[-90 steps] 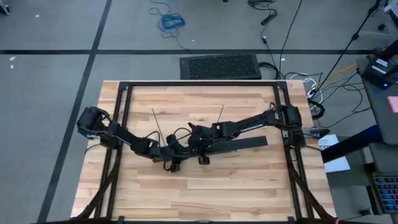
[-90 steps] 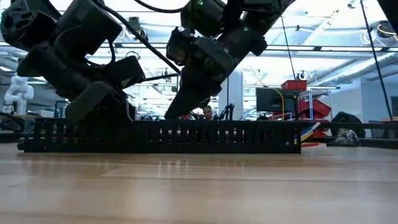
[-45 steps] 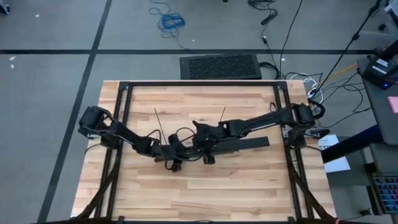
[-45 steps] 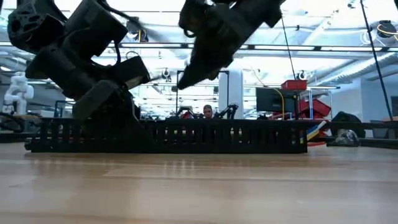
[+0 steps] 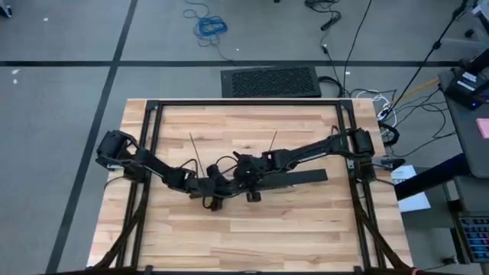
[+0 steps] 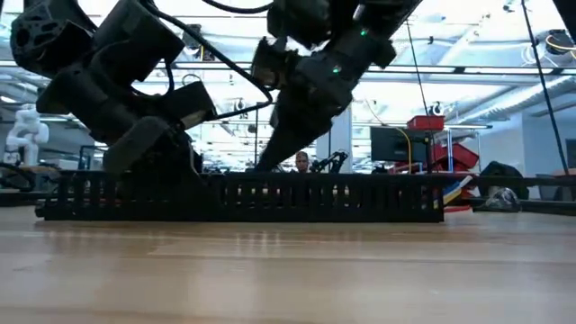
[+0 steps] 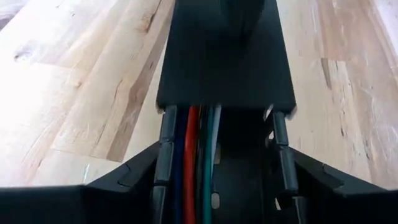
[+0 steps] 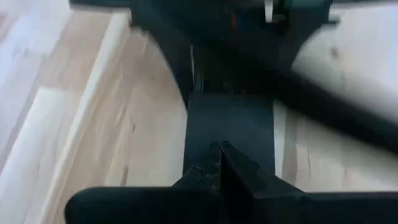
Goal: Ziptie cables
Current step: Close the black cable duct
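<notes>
A long black slotted bar (image 5: 294, 177) lies on the wooden table (image 5: 252, 237). The cables (image 7: 196, 155), orange, green and dark wires, run inside its channel. Their colours show between my left gripper's fingers. A flat black cover (image 7: 224, 68) closes the channel farther along. My left gripper (image 5: 216, 191) straddles the bar near its left end. My right gripper (image 5: 248, 182) is shut, its tips (image 8: 219, 163) pointing down at the cover (image 8: 230, 124). Two zipties (image 5: 193, 149) (image 5: 273, 141) lie straight on the table behind the arms. My left gripper has the bar between its two fingers (image 7: 134, 180), one against each slotted side wall (image 7: 165, 146), where the channel lies uncovered. The fingers come from above, slanting from the table's left. The bar rests flat on the table. My right gripper's shut tips stand at the cover's top (image 6: 265, 166); whether they touch it I cannot tell.
The black frame rails (image 5: 153, 137) (image 5: 348, 134) run along the table's left, right and far sides. Bare wood lies toward the near edge (image 5: 252, 244). Beyond the table are a floor mat (image 5: 271, 82) and a blue cable coil (image 5: 210, 27).
My right gripper rose off the bar, then came back down to the cover at about the same place. My left gripper and the bar slid a little toward the table's right edge and have stayed there since.
</notes>
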